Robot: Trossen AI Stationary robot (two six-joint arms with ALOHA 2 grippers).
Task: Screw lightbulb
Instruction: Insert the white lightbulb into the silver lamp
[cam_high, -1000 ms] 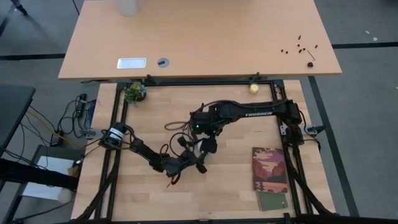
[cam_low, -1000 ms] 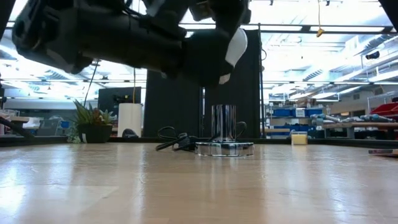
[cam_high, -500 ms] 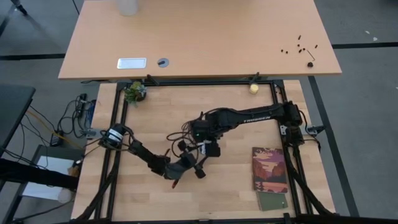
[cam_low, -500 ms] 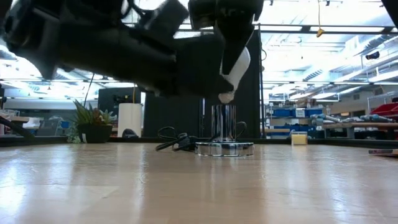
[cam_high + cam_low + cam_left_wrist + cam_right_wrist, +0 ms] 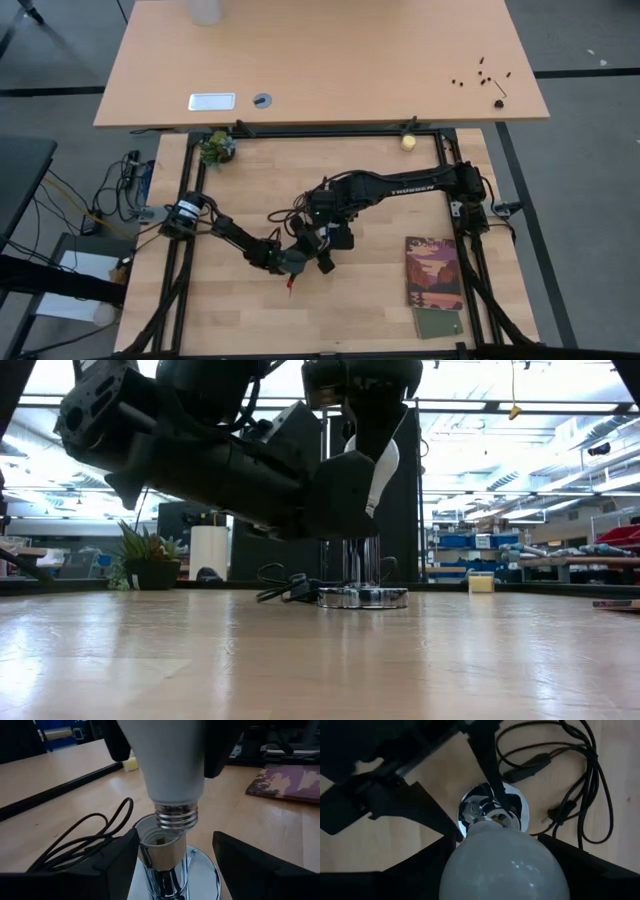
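Note:
My right gripper [image 5: 505,870] is shut on the white lightbulb [image 5: 172,760], which hangs base-down over the chrome socket [image 5: 160,847]. The bulb's screw base [image 5: 175,815] is at the socket's open mouth. The socket stands on its round silver disc [image 5: 362,598] on the table. My left gripper [image 5: 170,870] is open, level with the table, one finger on either side of the socket's stem. I cannot tell whether its fingers touch the stem. In the high view both grippers meet at mid-table [image 5: 325,245] and hide the socket. My right gripper pinches the bulb's white glass body [image 5: 470,870] between its two fingers, one on each side. The fingers [image 5: 117,742] come from above, pointing down. The bulb is lifted, roughly upright, its screw base lowest and at the socket's mouth.
The socket's black cord [image 5: 85,835] lies looped on the table beside the disc. A booklet [image 5: 433,270] and a green card [image 5: 438,323] lie at the near right. A yellowish block [image 5: 408,142] and a small plant [image 5: 216,148] sit at the far edge.
My right gripper has gone down with the bulb, bringing its screw base over the socket's mouth. My left gripper has moved in toward the socket and now flanks its stem.

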